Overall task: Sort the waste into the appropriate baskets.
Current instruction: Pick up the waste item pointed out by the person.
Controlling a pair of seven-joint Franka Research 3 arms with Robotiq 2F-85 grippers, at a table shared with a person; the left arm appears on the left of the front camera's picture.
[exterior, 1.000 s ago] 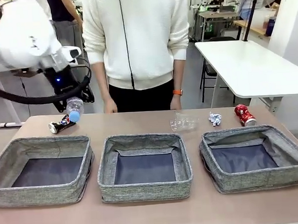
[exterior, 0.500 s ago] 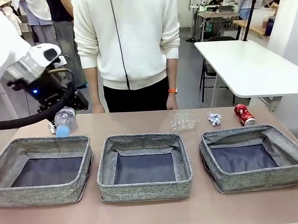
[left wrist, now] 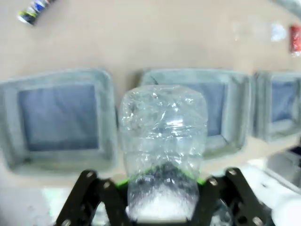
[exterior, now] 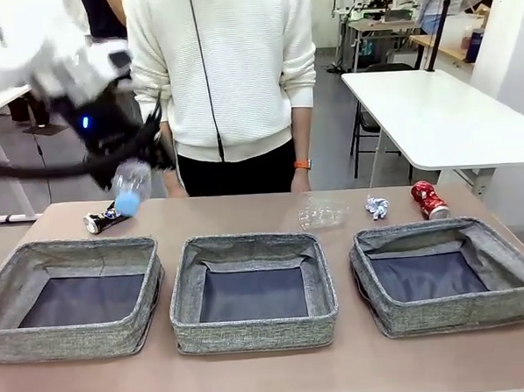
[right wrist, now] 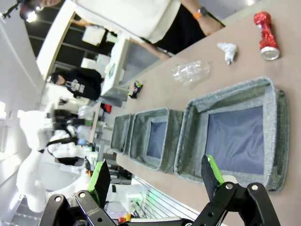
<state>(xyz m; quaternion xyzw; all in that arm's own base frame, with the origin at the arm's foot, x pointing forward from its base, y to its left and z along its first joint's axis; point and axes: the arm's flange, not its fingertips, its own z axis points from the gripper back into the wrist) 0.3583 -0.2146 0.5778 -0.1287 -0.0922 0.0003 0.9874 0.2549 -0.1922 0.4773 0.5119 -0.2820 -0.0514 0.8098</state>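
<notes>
While the left gripper [left wrist: 162, 181] pinches the clear plastic bottle [exterior: 130, 187] by its upper end, blue cap down, the bottle hangs high, about over the gap between the left and middle baskets, nearer than the dark multicoloured can [exterior: 105, 219]. Right gripper [right wrist: 155, 172]: fingers spread, nothing between. Clear plastic cup [exterior: 323, 213] lies behind the gap between the middle and right baskets; crumpled white paper wad [exterior: 378, 208] and crushed red can [exterior: 429, 199] lie far right, behind the right basket [exterior: 440, 231].

Clear plastic bottle [exterior: 131, 185] aloft, cap down; dark can [exterior: 105, 219] lying flat.
</notes>
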